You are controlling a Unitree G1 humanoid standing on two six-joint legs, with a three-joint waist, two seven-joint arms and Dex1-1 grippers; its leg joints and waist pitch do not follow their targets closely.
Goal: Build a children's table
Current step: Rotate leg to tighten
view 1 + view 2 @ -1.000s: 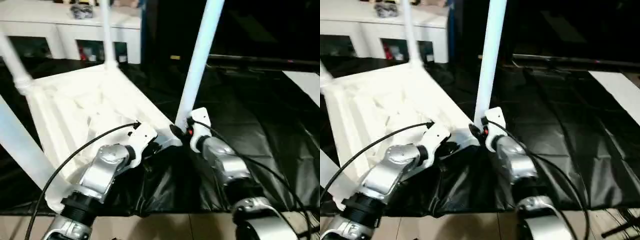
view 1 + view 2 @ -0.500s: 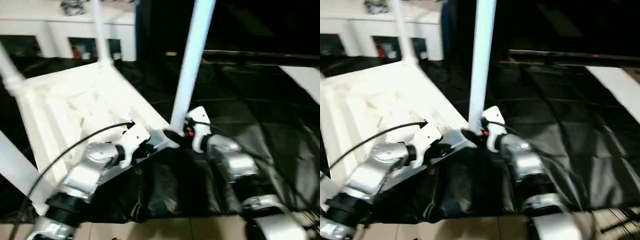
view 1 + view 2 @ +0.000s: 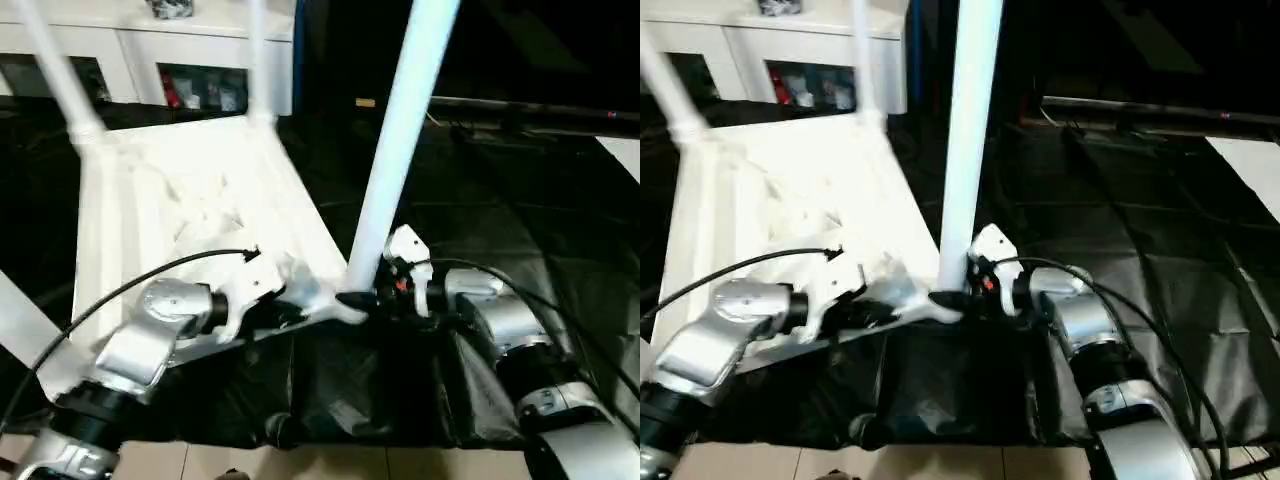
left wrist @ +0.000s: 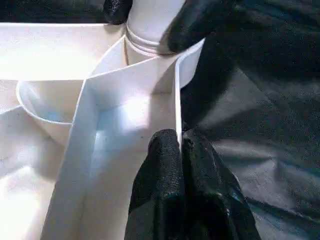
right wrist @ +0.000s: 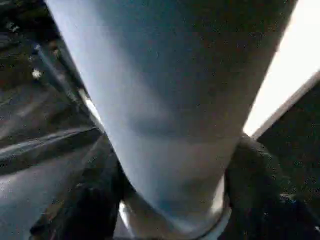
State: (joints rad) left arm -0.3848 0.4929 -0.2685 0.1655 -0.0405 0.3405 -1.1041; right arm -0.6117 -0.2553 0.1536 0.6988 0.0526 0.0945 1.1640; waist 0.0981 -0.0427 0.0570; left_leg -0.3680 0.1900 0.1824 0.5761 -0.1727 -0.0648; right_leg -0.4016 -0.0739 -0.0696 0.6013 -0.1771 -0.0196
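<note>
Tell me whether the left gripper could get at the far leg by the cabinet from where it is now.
Probably not as things stand. The left gripper is pinched shut on the near edge wall of the tabletop, and that far leg stands across the whole ribbed underside. It would have to let go first.

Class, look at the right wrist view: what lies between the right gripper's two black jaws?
The base of a white table leg, standing just above its corner socket on the upturned tabletop. The right gripper grips it.

Upturned tabletop [image 3: 170, 200] on black-covered table [image 3: 520, 230]; cabinet [image 3: 150, 60] behind; legs [image 3: 400, 140] upright.
</note>
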